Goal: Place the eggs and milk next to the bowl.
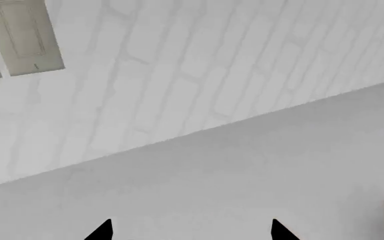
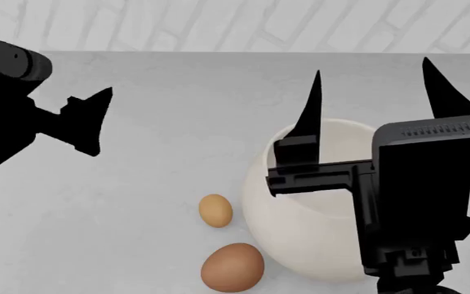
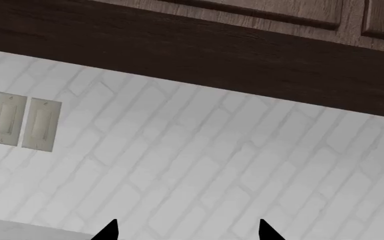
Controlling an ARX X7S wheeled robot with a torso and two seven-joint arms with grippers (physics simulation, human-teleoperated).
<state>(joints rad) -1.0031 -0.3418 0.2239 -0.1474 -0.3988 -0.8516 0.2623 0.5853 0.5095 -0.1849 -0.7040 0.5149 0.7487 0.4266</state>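
Grey counter (image 2: 178,110) bears both eggs (image 2: 215,210) beside the bowl (image 2: 300,239); right pincer (image 2: 371,98) wide, empty — left pincer (image 2: 96,119) seemingly likewise.

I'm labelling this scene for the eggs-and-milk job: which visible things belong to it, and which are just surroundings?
Job: pale tan egg, reddish-brown egg, cream bowl. No milk carton in view.
Surroundings: grey countertop, brick wall, wall switches, dark cabinets.

Bowl (image 2: 300,239): cream-white, matte, smooth. Both eggs, pale tan (image 2: 215,210) and reddish-brown (image 2: 232,267): smooth shells, faint sheen. Countertop (image 2: 178,122): light grey, matte, finely mottled like stone. Backsplash (image 3: 212,165): white painted brick, matte. Upper cabinets (image 3: 259,12): dark wood grain.
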